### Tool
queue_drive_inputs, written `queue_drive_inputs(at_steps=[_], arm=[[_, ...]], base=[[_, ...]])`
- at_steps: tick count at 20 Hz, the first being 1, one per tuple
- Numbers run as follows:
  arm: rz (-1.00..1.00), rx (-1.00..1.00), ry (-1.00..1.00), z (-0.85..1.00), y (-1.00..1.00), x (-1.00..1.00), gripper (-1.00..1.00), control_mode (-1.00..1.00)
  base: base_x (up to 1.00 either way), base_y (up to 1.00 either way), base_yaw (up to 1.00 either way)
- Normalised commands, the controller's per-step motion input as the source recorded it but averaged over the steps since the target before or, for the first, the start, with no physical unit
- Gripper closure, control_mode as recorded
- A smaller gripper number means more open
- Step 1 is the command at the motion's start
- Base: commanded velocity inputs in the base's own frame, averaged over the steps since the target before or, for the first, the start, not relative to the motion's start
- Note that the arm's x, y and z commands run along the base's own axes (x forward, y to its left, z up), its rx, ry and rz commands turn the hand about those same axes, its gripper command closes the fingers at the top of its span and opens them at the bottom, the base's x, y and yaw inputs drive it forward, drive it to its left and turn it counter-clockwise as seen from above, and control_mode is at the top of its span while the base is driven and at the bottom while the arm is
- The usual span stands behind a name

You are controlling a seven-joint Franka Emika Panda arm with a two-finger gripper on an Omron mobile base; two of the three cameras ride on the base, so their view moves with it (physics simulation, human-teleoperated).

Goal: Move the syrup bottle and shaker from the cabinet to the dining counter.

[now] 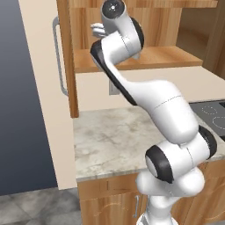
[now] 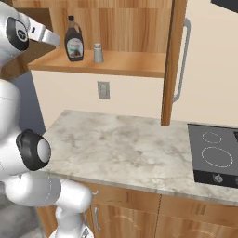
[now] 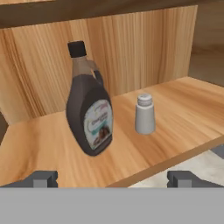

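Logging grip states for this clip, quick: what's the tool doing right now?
Tool: open and empty, fingertips spread wide in front of the cabinet shelf, short of the syrup bottle and the shaker.

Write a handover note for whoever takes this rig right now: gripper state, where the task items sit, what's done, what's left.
Gripper: open, empty, in front of the cabinet shelf, short of both items.
Syrup bottle: upright on the shelf, not touched.
Shaker: upright on the shelf beside the bottle, apart from it.
Cabinet door: open.
Done: nothing moved yet.
Left: grasp the bottle and carry it to the dining counter, then do the same with the shaker.
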Motion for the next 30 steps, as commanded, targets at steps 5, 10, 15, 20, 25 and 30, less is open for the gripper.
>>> queue_drive_inputs(at_steps=[5,10,15,20,25,30], arm=[[-0.11,-0.03,0.05,0.0,0.0,0.65,-1.0,-1.0],[-0.03,-0.04,0.0,-0.01,0.0,0.55,-1.0,-1.0],[0.0,-0.04,0.0,-0.1,0.0,0.31,-1.0,-1.0],[0.0,-0.05,0.0,-0.19,0.0,0.24,-1.0,-1.0],[0.0,-0.03,-0.01,-0.28,0.0,0.25,-1.0,-1.0],[0.0,0.0,-0.01,-0.07,-0.08,0.26,-1.0,-1.0]], base=[[0.0,0.0,0.0],[0.0,0.0,0.0],[0.0,0.0,0.0],[0.0,0.0,0.0],[0.0,0.0,0.0],[0.0,0.0,0.0]])
